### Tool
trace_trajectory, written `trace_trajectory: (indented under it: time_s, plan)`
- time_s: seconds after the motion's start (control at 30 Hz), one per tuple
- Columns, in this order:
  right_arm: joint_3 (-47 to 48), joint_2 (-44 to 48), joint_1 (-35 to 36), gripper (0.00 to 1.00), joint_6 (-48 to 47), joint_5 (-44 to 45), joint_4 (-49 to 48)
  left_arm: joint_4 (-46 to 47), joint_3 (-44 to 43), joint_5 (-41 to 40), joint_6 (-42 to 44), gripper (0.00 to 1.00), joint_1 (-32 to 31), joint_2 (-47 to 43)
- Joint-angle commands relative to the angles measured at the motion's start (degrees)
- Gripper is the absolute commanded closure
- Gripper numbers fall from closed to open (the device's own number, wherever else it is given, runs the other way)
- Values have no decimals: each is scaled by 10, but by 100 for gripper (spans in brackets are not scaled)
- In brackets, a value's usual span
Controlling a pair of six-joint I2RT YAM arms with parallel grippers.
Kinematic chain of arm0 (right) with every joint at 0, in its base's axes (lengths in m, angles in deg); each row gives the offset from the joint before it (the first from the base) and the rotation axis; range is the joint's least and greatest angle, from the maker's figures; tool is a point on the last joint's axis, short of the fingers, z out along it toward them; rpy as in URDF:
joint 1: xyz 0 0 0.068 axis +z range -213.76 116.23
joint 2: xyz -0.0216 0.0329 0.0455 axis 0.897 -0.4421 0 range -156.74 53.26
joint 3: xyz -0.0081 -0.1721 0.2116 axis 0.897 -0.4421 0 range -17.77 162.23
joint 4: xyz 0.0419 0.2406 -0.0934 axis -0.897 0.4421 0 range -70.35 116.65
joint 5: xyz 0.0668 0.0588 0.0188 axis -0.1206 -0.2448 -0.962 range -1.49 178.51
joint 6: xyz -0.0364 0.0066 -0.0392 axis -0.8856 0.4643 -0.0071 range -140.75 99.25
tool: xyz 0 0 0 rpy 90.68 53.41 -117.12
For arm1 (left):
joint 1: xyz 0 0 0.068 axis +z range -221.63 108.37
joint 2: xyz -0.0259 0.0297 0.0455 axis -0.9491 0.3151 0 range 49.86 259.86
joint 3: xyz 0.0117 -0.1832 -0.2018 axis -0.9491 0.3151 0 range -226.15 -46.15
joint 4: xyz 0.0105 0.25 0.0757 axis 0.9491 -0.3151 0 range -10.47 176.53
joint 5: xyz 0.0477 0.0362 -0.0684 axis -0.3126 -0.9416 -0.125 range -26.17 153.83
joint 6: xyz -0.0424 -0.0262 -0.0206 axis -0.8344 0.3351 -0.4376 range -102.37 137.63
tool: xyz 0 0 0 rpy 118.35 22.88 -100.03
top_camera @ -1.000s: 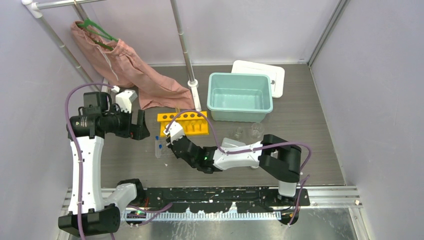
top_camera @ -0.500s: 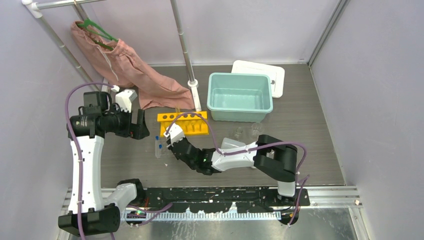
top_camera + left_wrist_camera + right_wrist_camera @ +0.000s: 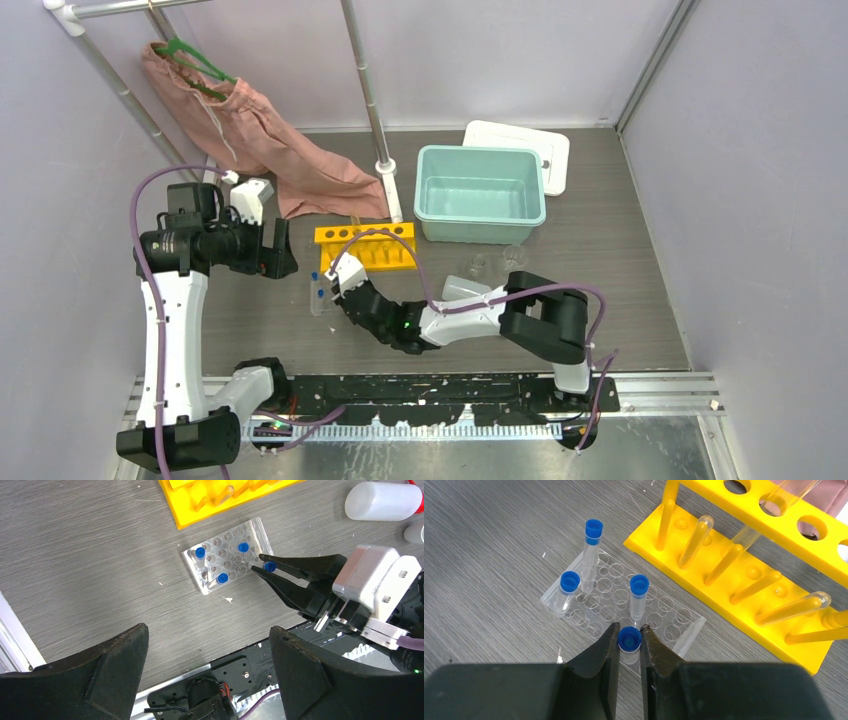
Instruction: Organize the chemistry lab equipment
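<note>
The right gripper is narrowed onto the blue cap of a tube, one finger on each side, holding it upright over the near row of the tray. The left wrist view shows the same pinch at the tray's edge nearest the arm. Whether the tube's foot is already in a well cannot be told, since the cap and fingers hide it. Over the last second, seen from above, the right arm has drawn its wrist a little away from the front of the rack and down toward the tray, its elbow sliding left with it. The left arm has not stirred. That reads as the last approach for seating this tube, which would be the fourth in the tray. Three tubes stand there already, well apart from one another: one at the far corner, one at the left, and one just beyond the fingertips, close enough to be knocked. Each is slim and clear with a snug blue cap, and they lean slightly in their wells. The left gripper hangs high above with its jaws wide and nothing between them. The bottle lies on its side near the rack, not yet dealt with.
</note>
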Motion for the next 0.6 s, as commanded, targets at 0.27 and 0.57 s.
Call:
trace_trajectory:
  time_s: [0.27, 0.57]
  plan:
    - [7, -26, 4, 99, 3, 28, -40, 13, -23, -1, 3, 9, -1, 0]
    - [0, 0, 7, 83, 13, 44, -31, 13, -23, -1, 7, 9, -1, 1]
